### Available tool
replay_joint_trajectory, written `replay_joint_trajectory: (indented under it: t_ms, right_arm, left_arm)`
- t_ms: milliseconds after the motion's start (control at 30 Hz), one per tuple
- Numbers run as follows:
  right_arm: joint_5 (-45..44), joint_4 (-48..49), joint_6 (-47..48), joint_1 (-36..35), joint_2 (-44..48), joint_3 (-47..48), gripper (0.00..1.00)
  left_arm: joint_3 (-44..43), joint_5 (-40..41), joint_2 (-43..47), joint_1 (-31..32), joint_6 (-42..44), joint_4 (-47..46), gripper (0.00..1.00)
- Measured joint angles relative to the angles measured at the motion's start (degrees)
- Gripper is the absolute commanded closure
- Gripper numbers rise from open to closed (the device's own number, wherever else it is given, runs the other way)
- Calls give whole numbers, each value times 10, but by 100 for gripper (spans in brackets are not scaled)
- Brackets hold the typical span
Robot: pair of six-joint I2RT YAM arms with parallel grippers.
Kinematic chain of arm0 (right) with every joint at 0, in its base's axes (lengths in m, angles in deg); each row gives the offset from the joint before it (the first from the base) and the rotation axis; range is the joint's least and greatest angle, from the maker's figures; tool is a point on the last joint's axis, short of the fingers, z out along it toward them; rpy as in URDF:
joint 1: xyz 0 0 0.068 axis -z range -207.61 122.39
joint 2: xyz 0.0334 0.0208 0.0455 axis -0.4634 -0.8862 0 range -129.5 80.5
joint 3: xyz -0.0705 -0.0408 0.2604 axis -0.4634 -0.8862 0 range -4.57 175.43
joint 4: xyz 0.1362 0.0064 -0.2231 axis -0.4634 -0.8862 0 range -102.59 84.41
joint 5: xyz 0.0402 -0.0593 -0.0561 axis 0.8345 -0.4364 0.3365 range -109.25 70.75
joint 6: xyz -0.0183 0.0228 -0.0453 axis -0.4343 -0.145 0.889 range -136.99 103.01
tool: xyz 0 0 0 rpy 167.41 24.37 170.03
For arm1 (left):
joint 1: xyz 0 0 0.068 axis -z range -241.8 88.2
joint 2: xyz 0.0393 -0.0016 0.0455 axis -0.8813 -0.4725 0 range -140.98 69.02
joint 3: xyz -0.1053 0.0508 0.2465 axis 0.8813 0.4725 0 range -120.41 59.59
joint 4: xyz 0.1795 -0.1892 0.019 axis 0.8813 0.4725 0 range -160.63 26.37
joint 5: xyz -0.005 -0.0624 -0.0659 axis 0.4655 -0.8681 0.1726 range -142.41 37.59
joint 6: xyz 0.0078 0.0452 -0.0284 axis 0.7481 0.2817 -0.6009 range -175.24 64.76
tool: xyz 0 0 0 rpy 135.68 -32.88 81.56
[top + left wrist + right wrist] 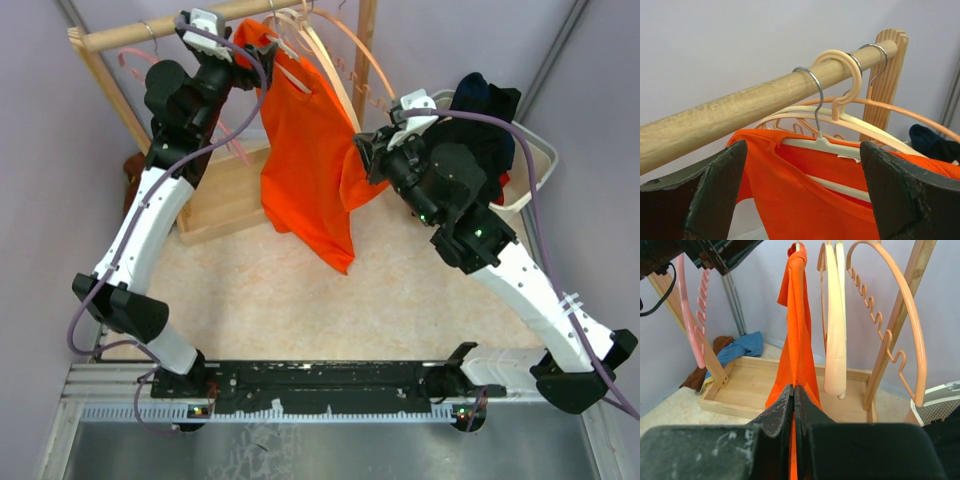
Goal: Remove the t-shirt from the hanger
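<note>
Orange fabric t-shirt (300,160) hanging on a cream plastic hanger with a metal hook (840,149), suspended from the round wooden rail (740,107). Left gripper (243,60), fingers spread wide apart, sits level with the collar just below the rail. Right gripper (794,392), fingers pressed together, pinches a fold of the shirt's fabric lower down

t-shirt (797,340) lower part: was hidden behind the right pincer (794,405).
hanger (826,144) end: was hidden behind the left pincer (802,147).
</note>
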Motion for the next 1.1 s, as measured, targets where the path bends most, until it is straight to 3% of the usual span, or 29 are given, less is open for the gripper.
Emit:
replay_joint_trajectory:
  t_ms: [267, 1100]
  right_arm:
    - [0, 2, 0, 0, 3, -6, 100]
    - [15, 12, -15, 0, 5, -15, 100]
  left_arm:
    - [-99, -51, -28, -22, -157, 105, 2]
    - [-104, -74, -57, -30, -422, 169, 9]
